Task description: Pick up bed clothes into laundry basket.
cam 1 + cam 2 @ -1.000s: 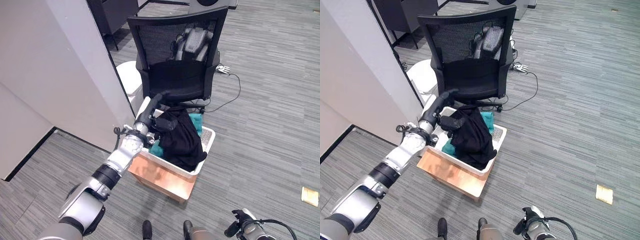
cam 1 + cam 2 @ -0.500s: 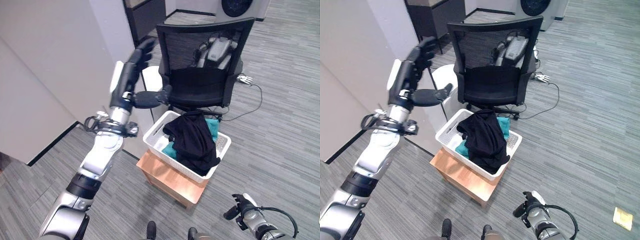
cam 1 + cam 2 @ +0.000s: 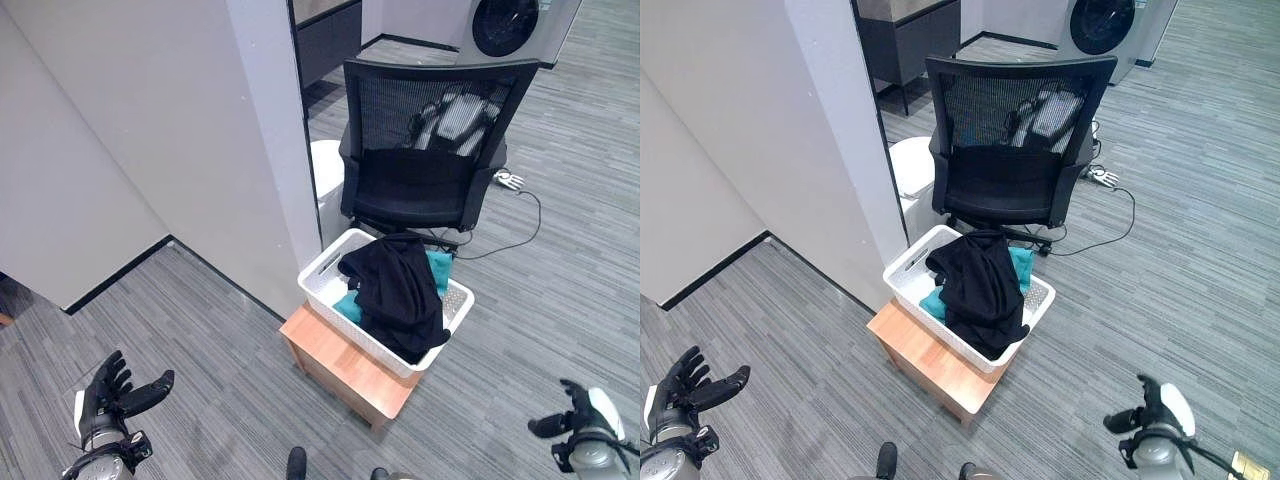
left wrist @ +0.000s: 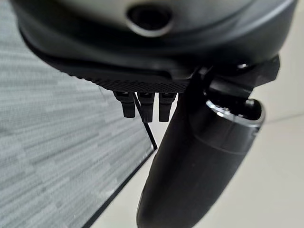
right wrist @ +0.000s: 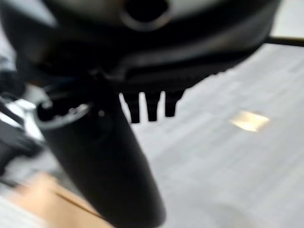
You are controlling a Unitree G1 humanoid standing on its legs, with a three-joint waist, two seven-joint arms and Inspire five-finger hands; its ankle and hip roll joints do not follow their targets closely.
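Clothes (image 3: 397, 290) in basket (image 3: 325, 266) on stool (image 3: 340, 365), before chair (image 3: 425, 150).

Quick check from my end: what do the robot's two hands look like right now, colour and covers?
The left hand is dark, nearly black, with slim segmented fingers and a thick smooth thumb; a white patch sits at its outer edge and a metal-grey wrist below it. The right hand is dark too, with a rounded white cover on top.
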